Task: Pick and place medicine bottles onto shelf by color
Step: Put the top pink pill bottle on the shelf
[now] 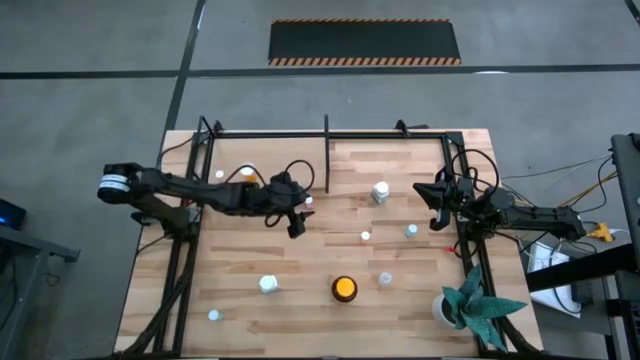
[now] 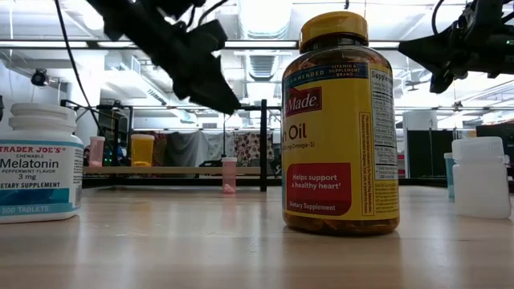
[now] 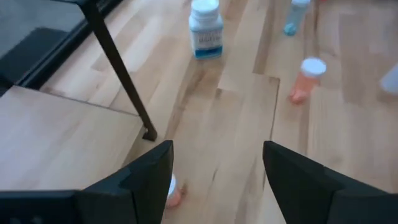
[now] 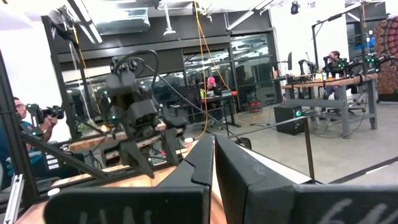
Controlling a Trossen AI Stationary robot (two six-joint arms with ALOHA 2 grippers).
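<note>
My left gripper (image 1: 296, 224) hangs open and empty above the table, just in front of the shelf (image 1: 327, 134), a black tube frame with a wooden board (image 3: 56, 134). In the left wrist view (image 3: 217, 171) a small pink bottle (image 3: 175, 191) stands on the table by the foot of the shelf's post (image 3: 121, 78), beside one finger and apart from it. A white bottle (image 3: 205, 28), a pale blue one (image 3: 295, 16) and a white-capped pink one (image 3: 305, 78) stand farther off. My right gripper (image 1: 436, 206) is shut and empty over the table's right side.
A large amber jar (image 1: 344, 288) stands near the front middle, close to the low camera (image 2: 341, 120). A white Melatonin bottle (image 2: 40, 160) and other small bottles (image 1: 385, 280) are scattered over the table. Two bottles (image 1: 246, 175) stand on the shelf's left half. A potted plant (image 1: 470, 305) stands front right.
</note>
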